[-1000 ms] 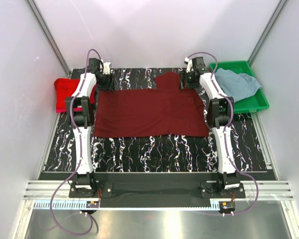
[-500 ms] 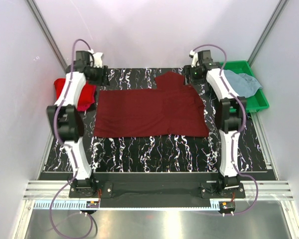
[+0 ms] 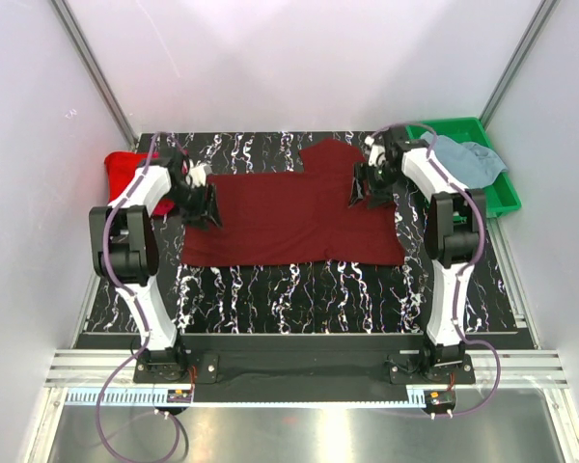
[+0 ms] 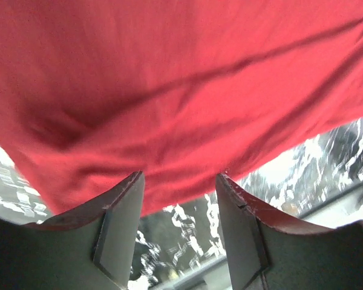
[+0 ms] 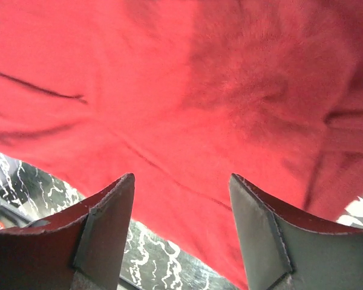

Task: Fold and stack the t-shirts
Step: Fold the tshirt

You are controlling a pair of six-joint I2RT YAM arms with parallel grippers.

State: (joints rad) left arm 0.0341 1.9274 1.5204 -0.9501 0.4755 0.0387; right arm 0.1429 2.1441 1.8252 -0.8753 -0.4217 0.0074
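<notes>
Two pincers [image 3: 205, 209] [image 3: 365, 191], three t-shirts [image 3: 289, 217] [image 3: 125, 166] [image 3: 463, 160]

Left claw [image 3: 201, 201] and right claw [image 3: 362, 188] both tilt down, angled inward — jaws apart on each.

Left tool [image 3: 206, 204], right tool [image 3: 361, 191] onto maroon shirt [image 3: 289, 220]

Both arms [image 3: 152, 301] have white links, black joints, purple cables [image 3: 100, 400]; left gripper [image 4: 180, 181] and right gripper [image 5: 181, 181] have dark-grey fingers [image 4: 118, 229].
</notes>
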